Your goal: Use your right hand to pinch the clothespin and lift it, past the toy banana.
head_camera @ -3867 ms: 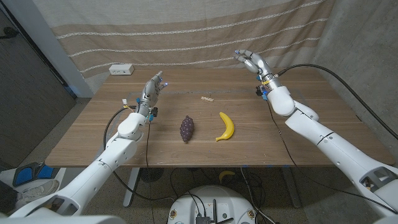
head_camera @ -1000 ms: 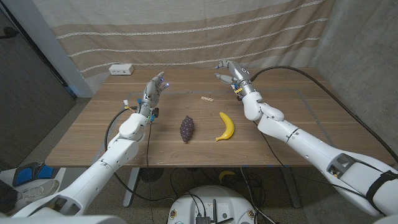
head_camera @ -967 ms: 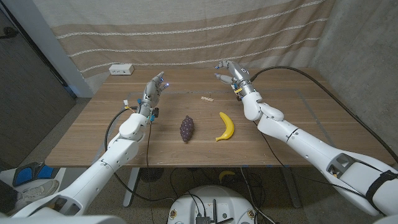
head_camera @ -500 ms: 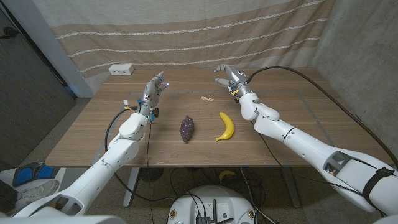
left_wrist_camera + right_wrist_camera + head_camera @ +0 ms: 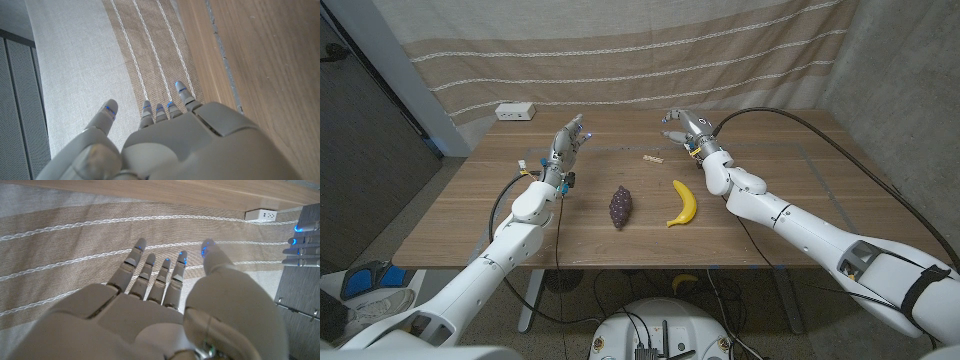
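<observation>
Right hand (image 5: pixel 678 124) moved left, fingers spread, empty; clothespin (image 5: pixel 653 157) on table just beside it

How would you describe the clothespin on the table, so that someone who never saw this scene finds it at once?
Start at the wooden table and find the yellow toy banana near its middle. Look past the banana toward the striped curtain: the clothespin lies there, just in front of the right hand. It is the smallest thing on the table, a pale wooden sliver, unlike the dark toy grape bunch.
</observation>
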Motion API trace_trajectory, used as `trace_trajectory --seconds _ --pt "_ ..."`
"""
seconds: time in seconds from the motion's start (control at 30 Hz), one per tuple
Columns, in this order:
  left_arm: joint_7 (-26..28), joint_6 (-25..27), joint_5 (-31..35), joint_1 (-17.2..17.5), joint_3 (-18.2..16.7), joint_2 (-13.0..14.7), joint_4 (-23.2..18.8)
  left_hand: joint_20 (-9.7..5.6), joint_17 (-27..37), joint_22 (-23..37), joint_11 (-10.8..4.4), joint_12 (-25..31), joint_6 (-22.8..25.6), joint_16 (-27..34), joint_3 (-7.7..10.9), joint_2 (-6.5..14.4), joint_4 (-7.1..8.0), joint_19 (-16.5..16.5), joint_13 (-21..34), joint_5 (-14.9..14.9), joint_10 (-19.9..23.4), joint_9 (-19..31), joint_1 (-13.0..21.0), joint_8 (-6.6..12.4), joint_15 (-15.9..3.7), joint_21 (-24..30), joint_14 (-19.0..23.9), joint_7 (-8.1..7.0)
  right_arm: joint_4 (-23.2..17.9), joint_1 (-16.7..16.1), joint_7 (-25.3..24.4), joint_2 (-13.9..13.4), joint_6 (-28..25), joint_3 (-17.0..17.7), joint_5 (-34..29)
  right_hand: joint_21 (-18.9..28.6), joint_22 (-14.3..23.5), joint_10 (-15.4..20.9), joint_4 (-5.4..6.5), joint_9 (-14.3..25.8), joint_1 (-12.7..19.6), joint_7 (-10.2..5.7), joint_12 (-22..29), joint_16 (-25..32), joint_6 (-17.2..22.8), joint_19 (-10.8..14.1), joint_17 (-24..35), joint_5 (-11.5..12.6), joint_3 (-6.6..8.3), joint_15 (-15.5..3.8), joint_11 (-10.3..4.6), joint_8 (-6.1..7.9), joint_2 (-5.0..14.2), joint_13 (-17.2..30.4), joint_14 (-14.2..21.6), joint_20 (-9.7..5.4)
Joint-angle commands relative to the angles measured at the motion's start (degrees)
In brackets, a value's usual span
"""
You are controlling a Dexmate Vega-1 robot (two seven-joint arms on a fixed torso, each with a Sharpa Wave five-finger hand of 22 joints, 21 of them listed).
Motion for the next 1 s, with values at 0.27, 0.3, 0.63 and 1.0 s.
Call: trace_trajectory --seconds 0.27,0.3,0.63,1.0 --pt "3.6 0.7 1.2 0.7 -0.2 -0.4 -1.1 -2.0 0.1 0.3 1.48 -0.6 -4.2 -0.6 -0.73 2.3 -0.57 -7.5 0.4 -0.2 -5.6 0.0 -0.8 -0.07 1.38 -5.6 -4.5 3.57 2.2 1.4 2.4 0.4 0.1 -2.2 -0.3 -0.1 0.1 0.1 0.97 0.3 -1.7 0.5 0.1 0.5 -0.2 0.2 0.5 -0.4 -0.8 -5.77 0.67 -0.24 0.67 0.4 -0.2 0.03" --pt "3.6 0.2 1.6 0.6 -0.2 -0.5 -0.9 -1.98 0.1 0.2 1.02 -0.5 -4.0 -0.5 -0.84 2.4 -0.67 -8.9 0.4 -0.2 -5.5 0.0 -0.9 0.07 1.06 -6.5 -4.6 2.46 2.2 1.4 2.5 0.4 0.2 -2.2 -0.3 -0.1 0.1 0.1 0.98 0.3 -1.7 0.5 0.1 0.5 -0.2 0.2 0.5 -0.4 -0.85 -5.73 0.64 -0.23 0.65 0.4 -0.3 0.04" --pt "6.8 -0.7 4.1 1.0 -0.3 -1.0 -1.3 -2.16 -0.1 0.4 -0.77 -0.4 -2.8 -0.8 -1.85 2.3 -1.2 -19.6 0.2 -0.2 -6.3 -0.1 -1.7 0.13 -1.42 -14.5 -8.0 -3.6 2.9 1.8 3.5 0.6 0.1 -2.8 0.0 -0.2 0.2 0.2 1.21 0.4 -2.3 0.69 0.2 0.6 0.0 0.2 0.7 -0.5 -1.29 -5.66 0.79 -0.21 0.75 0.4 -0.3 0.14" --pt "6.5 -1.5 3.5 1.2 -0.5 -1.5 -1.1 -1.94 -0.1 0.4 -1.39 -0.5 -5.7 -0.6 -2.9 1.9 -1.76 -19.9 0.1 -0.3 -10.1 -0.1 -2.0 -0.18 -1.45 -16.9 -11.4 -6.05 3.9 2.4 4.3 1.1 -0.3 -3.7 -0.3 -0.3 0.2 -0.3 1.37 0.4 -3.1 0.86 0.0 0.6 -0.1 0.0 0.9 -0.5 -2.07 -5.26 0.86 -0.3 0.44 0.4 -0.6 0.48"
